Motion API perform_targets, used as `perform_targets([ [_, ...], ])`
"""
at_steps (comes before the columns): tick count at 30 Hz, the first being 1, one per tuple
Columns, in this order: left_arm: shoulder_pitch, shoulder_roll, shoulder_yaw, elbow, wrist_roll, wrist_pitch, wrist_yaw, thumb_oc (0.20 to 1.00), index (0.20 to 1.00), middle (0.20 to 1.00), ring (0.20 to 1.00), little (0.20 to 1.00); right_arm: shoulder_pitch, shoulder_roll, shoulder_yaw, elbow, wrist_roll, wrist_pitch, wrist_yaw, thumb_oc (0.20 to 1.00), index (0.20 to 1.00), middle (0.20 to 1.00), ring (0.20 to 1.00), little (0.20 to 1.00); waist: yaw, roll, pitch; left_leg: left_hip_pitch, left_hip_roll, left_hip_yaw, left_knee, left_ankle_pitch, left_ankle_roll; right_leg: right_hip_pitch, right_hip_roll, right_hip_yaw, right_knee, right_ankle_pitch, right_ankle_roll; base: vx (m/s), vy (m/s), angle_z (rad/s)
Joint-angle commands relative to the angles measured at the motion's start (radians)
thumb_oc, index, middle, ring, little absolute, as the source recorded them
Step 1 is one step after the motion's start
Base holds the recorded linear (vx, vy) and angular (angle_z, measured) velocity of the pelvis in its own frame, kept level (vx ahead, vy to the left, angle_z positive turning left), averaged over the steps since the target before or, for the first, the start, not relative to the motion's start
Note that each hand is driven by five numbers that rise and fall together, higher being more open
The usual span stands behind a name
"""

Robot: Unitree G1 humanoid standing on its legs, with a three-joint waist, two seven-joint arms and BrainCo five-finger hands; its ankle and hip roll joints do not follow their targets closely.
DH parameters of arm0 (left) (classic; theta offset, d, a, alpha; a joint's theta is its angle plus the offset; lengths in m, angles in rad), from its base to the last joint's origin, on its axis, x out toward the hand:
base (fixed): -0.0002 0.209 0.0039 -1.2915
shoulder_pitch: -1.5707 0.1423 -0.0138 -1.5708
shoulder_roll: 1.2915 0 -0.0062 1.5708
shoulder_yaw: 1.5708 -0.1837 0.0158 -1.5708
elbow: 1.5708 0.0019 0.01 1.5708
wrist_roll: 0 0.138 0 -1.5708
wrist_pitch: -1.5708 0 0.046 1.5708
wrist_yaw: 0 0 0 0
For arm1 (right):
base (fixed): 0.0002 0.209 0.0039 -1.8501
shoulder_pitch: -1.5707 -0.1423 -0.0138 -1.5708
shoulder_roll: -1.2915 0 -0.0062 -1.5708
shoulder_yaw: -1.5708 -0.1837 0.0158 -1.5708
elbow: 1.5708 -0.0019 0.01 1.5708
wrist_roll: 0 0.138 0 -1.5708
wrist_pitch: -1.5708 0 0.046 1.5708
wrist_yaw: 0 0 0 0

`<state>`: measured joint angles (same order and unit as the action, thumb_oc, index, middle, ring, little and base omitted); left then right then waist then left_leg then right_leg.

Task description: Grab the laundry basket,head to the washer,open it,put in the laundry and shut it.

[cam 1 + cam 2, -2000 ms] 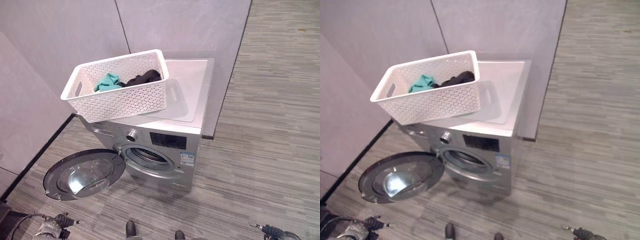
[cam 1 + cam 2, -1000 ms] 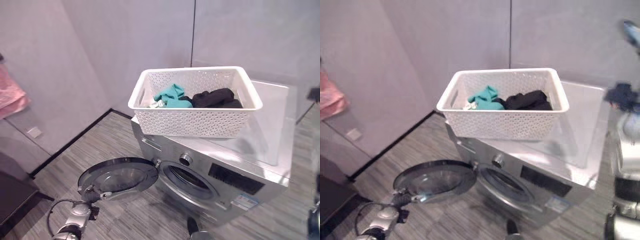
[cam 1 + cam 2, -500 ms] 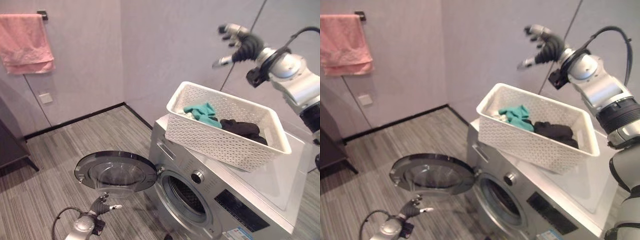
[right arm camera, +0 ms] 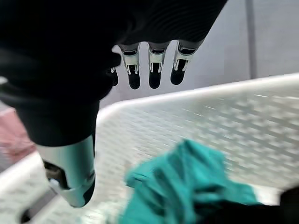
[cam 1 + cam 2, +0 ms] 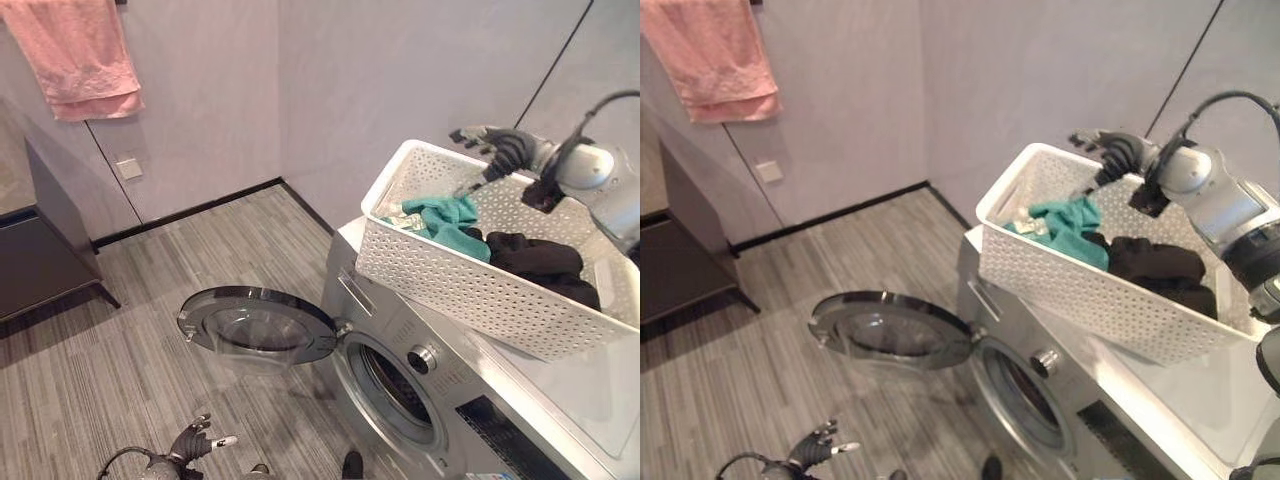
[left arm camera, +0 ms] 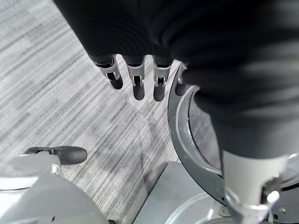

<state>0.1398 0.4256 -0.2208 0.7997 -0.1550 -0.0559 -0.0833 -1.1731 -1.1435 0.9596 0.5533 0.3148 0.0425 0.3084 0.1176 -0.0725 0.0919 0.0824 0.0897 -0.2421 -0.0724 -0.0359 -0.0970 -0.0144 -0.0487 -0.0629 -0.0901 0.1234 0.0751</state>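
Observation:
A white lattice laundry basket stands on top of the silver washer. In it lie a teal cloth and a black cloth. The washer's round door hangs wide open, and the drum opening shows dark. My right hand hovers open over the basket's far rim, just above the teal cloth, touching nothing. My left hand hangs low near the floor in front of the door, fingers relaxed and empty.
A pink towel hangs on the wall at the upper left. A dark cabinet stands against the left wall. Grey plank floor spreads in front of the washer.
The camera has swung, so the whole scene shifted. My right hand has come up from below the basket to just over its far rim and the teal cloth.

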Motion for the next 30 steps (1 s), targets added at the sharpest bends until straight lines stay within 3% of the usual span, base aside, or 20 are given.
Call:
perform_targets([
  [1, -0.053, 0.055, -0.037, -0.014, -0.017, -0.039, -0.011, 1.000, 1.000, 1.000, 1.000, 1.000, -0.054, -0.074, 0.006, 0.020, -0.026, -0.022, -0.010, 1.000, 1.000, 1.000, 1.000, 1.000, 0.007, -0.060, -0.007, -0.051, -0.015, 0.029, -0.004, 0.016, 0.041, 0.039, -0.032, 0.034, 0.026, -0.120, 0.011, -0.04, 0.001, 0.01],
  [12, -0.080, 0.010, -0.048, 0.020, -0.059, -0.038, 0.010, 1.000, 1.000, 1.000, 1.000, 1.000, -0.018, 0.012, 0.018, 0.007, -0.102, -0.025, 0.006, 1.000, 1.000, 1.000, 1.000, 1.000, 0.014, -0.061, 0.045, -0.084, -0.017, 0.025, 0.011, 0.019, 0.045, 0.004, -0.027, 0.044, 0.043, -0.120, 0.005, -0.03, 0.001, 0.00],
  [20, -0.105, 0.003, -0.069, 0.067, -0.093, -0.041, 0.010, 1.000, 1.000, 1.000, 1.000, 1.000, -0.081, 0.072, 0.105, 0.144, -0.204, -0.024, 0.013, 1.000, 1.000, 1.000, 1.000, 1.000, 0.062, -0.087, 0.123, -0.163, -0.017, -0.013, 0.029, 0.044, 0.038, -0.049, -0.017, 0.024, 0.049, -0.115, -0.001, -0.07, -0.031, 0.10],
  [30, -0.132, 0.001, -0.064, 0.123, -0.090, -0.043, 0.008, 1.000, 1.000, 1.000, 1.000, 1.000, -0.034, 0.015, 0.232, 0.109, -0.276, -0.032, 0.119, 1.000, 1.000, 1.000, 1.000, 1.000, 0.085, -0.101, 0.179, -0.217, -0.019, -0.037, 0.033, 0.062, 0.031, -0.084, -0.007, 0.018, 0.038, -0.105, -0.005, -0.03, -0.022, 0.09],
])
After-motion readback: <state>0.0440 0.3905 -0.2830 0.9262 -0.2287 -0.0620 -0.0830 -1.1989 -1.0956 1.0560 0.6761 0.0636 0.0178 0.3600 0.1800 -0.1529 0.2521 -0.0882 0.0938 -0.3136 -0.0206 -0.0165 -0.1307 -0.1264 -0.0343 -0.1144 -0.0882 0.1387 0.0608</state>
